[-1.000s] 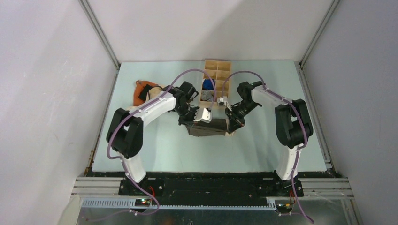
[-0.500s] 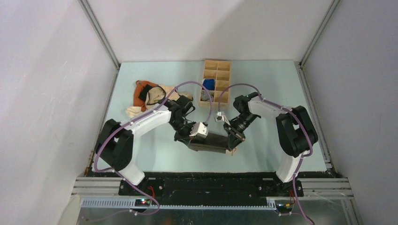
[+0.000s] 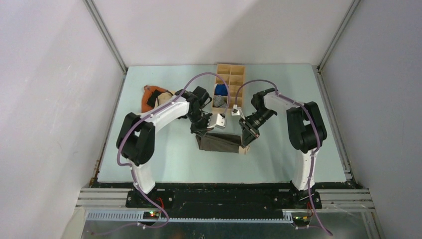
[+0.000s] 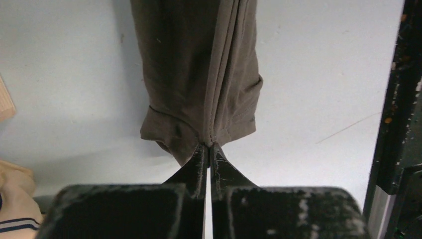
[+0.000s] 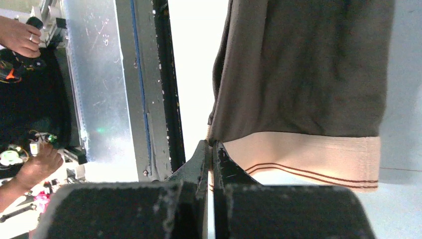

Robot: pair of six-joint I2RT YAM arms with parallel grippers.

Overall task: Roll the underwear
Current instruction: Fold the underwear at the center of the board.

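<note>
Both arms had drawn back from the near edge of the bench point(image 3: 164, 164) toward its middle since half a second earlier, bringing the underwear point(image 3: 219, 143) along. It was stretched between them, its long axis running left to right, just short of the wooden divider box point(image 3: 230, 74). Left jaws were clamped on the leg-hem end, right jaws on the waistband point(image 5: 308, 154) corner, so each arm held its nearer end.

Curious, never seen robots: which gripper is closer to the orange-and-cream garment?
Left. The left gripper grips the underwear at the end toward the garment; the right gripper grips the opposite end.
</note>
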